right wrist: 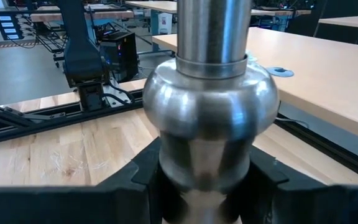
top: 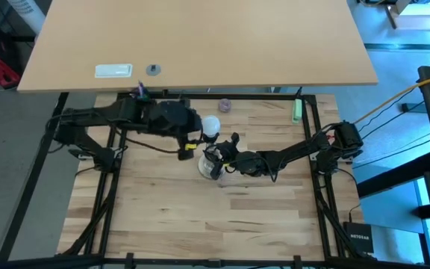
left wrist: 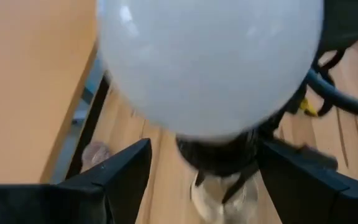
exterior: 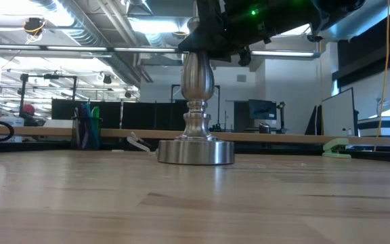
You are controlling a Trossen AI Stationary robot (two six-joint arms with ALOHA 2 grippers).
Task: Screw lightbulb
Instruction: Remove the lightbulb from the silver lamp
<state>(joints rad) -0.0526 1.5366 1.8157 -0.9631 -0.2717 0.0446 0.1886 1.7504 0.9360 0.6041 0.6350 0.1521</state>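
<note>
Lightbulb (left wrist: pixel 210 62): a white frosted globe near the middle of the desk (top: pixel 163 217), a little toward the far edge. It sits over a dark socket with its narrow base pointing down into it; how far the base is threaded in is hidden.
Left end effector (left wrist: pixel 204 171): its 2 fingers stand apart on either side of the bulb's neck and touch nothing, so it is open. It reaches in from the desk's left edge and hangs tilted beside the bulb, probably so that it can close on the globe and turn it.
Right end effector (right wrist: pixel 204 180): its 2 fingers are pressed against the stem of the stand from both sides, gripping it high up. My judgement is that this grip keeps the stand from spinning or tipping while the bulb is twisted.
Stand (exterior: pixel 196 108): silvery, with a round flat base resting on the desk and an upright turned column; its top is hidden behind the arms in the low view.
Step in hand: seemingly between turns, with the stand held firm.
</note>
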